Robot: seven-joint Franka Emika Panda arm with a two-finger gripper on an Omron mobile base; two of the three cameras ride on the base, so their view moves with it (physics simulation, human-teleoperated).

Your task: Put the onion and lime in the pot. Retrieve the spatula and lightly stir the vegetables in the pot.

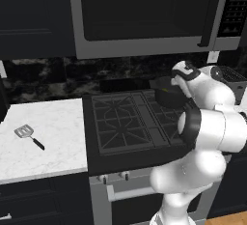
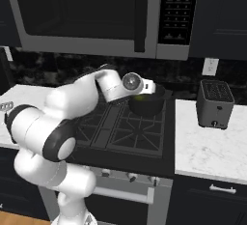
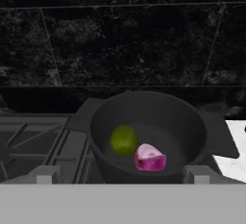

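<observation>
- The pot [image 3: 149,136] sits on the back right burner of the stove [image 1: 130,122], close to the dark backsplash wall [image 3: 125,45].
- The lime [image 3: 124,140] and the onion [image 3: 150,157] both lie on the pot's floor, just beside each other; in the hand view the lime is to the left and the onion to the right, nearer the camera.
- The tool [image 3: 120,175] hangs just in front of the pot; its two grey fingertips [image 3: 44,174] stand spread wide apart, one at each side of the pot's near rim, with nothing between them.
- The spatula [image 1: 29,136] lies flat on the white marble tabletop [image 1: 53,137] left of the stove, well apart from the pot, its slotted head toward the wall and its black handle pointing toward the front edge.
- A toaster [image 2: 215,104] stands on the tabletop right of the stove.
- A microwave [image 2: 91,16] hangs above the stove.
</observation>
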